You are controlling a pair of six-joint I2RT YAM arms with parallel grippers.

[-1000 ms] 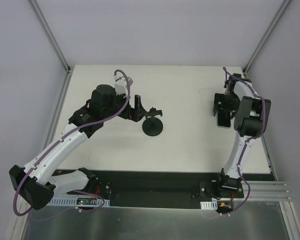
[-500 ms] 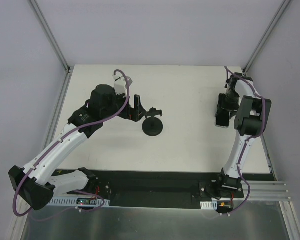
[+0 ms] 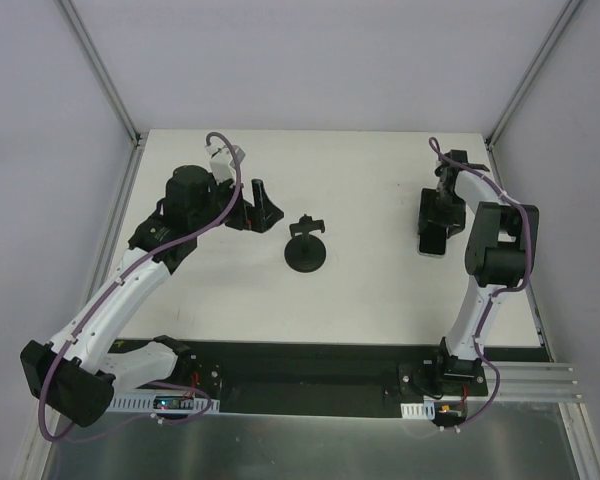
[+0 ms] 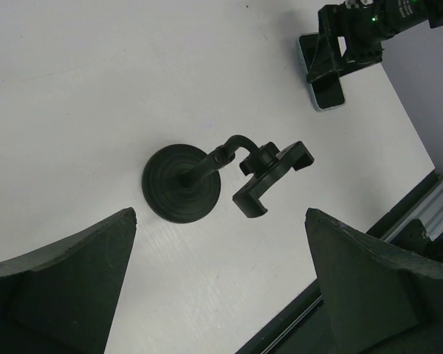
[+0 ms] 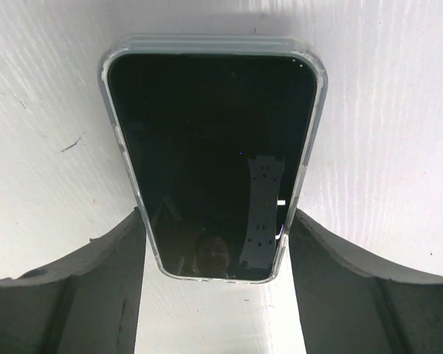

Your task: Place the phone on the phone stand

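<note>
Pinched only at its near end by the right fingers (image 5: 81, 287), well apart from the phone stand (image 4: 181, 184), the phone (image 5: 210, 155) could pivot and slip in transit, while the left fingers (image 4: 59, 287) gaped wide, empty.

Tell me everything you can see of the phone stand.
The phone stand is all black, matte like plastic. Its round disc base, ringed with concentric grooves, sits flat on the white table near the middle. A thin stem rises from the disc's centre, bends at the top, and carries a small clamp-like holder with raised tabs at both ends. The holder is empty. Nothing touches the stand but the table; the open left gripper stands apart from it.
</note>
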